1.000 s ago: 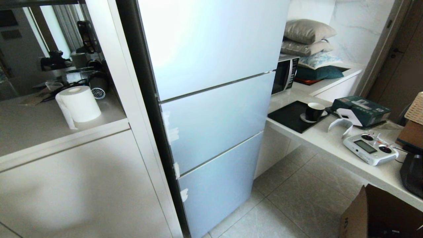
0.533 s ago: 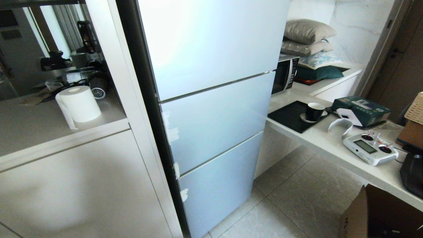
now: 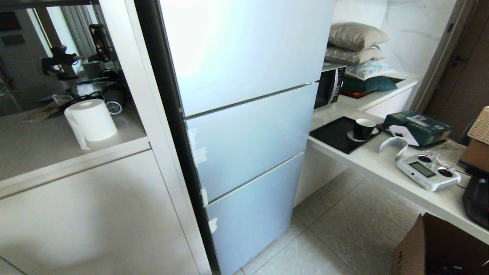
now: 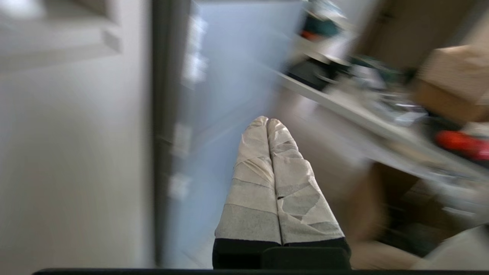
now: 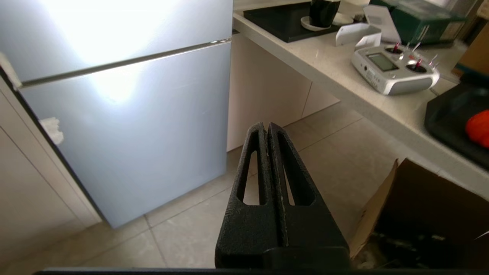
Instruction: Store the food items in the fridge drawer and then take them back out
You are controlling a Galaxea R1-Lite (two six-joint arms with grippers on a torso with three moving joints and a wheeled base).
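Tape-wrapped left gripper (image 4: 267, 121) pinched together, empty, facing the pale-blue fridge (image 4: 233, 57). Black right gripper (image 5: 267, 126) likewise closed; an orange-red rounded food item (image 5: 478, 128) sits well off on the white counter (image 5: 344, 82).

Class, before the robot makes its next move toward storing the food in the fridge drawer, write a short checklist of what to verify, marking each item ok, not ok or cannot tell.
1. Fridge doors open for access: not ok, all three are closed.
2. Fridge drawer visible: not ok, hidden behind the doors.
3. Left claw free: ok, shut on nothing.
4. Right claw free: ok, shut, empty, above the floor.
5. Food located: cannot tell for both; one red piece shows on a dark tray on the counter.
6. Floor in front of the fridge: a cardboard box stands to the right.
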